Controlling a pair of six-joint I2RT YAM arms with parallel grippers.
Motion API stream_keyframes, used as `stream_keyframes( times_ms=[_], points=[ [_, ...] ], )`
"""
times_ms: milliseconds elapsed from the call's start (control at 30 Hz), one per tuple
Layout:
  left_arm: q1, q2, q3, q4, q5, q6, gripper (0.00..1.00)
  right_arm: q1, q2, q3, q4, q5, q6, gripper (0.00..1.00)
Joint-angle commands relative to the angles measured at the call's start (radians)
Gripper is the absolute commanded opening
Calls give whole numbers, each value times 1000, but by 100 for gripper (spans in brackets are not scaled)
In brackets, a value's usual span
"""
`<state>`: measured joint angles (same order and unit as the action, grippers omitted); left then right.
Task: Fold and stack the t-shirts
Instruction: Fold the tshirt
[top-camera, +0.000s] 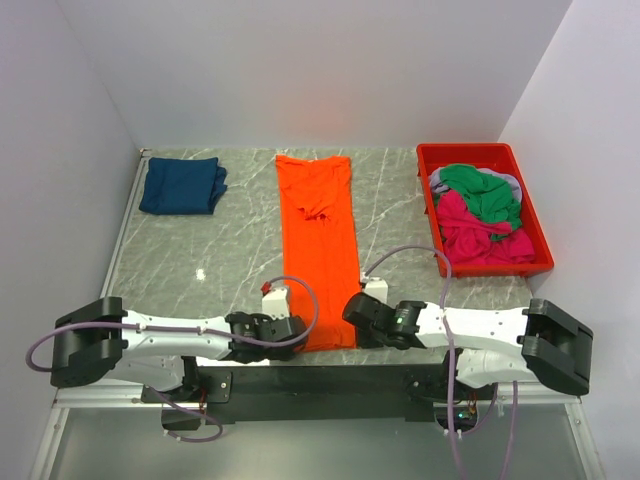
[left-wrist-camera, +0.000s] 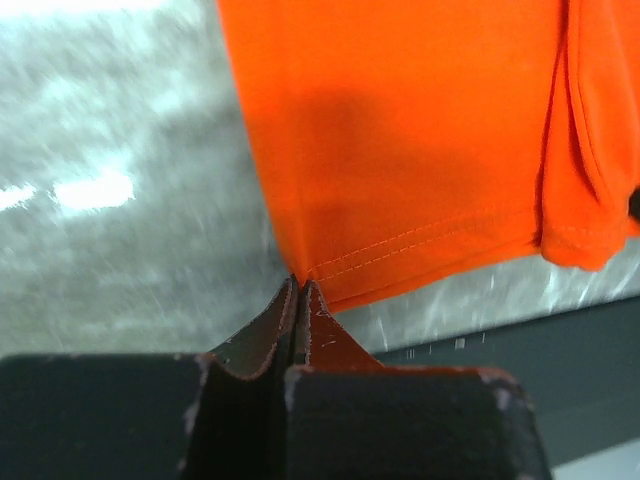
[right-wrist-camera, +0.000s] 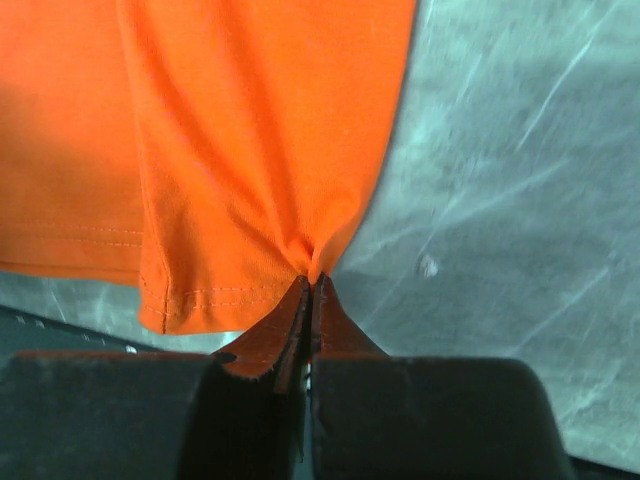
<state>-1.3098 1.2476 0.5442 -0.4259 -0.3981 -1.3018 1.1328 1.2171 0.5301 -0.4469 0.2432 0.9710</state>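
left pincer (left-wrist-camera: 298, 284): clamped on orange t-shirt (top-camera: 318, 240), near-left hem corner | right pincer (right-wrist-camera: 312, 283): clamped on its near-right edge

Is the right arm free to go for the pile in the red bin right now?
Probably not yet: its end effector is shut on the near corner of the orange shirt. Once released, nothing seems to stand between it and the bin.

A long t-shirt (top-camera: 318, 240) lies down the middle of the desk (top-camera: 230, 250), from its far side to its near edge. To the left of the shirt's far end, well apart, lies a folded t-shirt (top-camera: 182, 185). To the right stands a bin (top-camera: 495, 270) holding a heap of t-shirts (top-camera: 480, 210). The left jaws pinch the long t-shirt's near left corner, the right jaws its near right corner.
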Motion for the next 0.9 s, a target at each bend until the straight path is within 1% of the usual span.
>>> stream_keyframes(
  times_ms=[0,133,233,300,400,467,500,533,600,800,867],
  points=[
    [-57,-14,0,-39,51,10,0,44,-25,-15,-85,2,41,0],
    [-123,-33,26,-89,50,-34,0,105,-34,-4,-143,-1,92,0],
    [-131,-51,25,-62,58,-43,0,131,-45,27,-180,13,112,0],
    [-129,-60,33,-42,35,-47,0,131,-56,50,-196,42,107,0],
    [-120,-51,78,-59,-31,-45,0,122,-48,111,-237,94,84,0],
    [-83,-54,85,-41,-44,-30,0,110,-36,157,-254,114,64,0],
    [-63,-59,77,5,-36,-21,0,99,-33,169,-250,123,36,0],
    [-21,-68,65,30,-28,8,0,78,-22,185,-236,126,20,0],
    [12,-76,57,79,-21,33,0,44,-10,199,-217,128,-32,0],
    [130,-71,68,134,1,147,0,-100,58,249,-136,105,-182,0],
    [199,-74,60,182,18,196,0,-149,84,272,-105,94,-234,0]
  ],
)
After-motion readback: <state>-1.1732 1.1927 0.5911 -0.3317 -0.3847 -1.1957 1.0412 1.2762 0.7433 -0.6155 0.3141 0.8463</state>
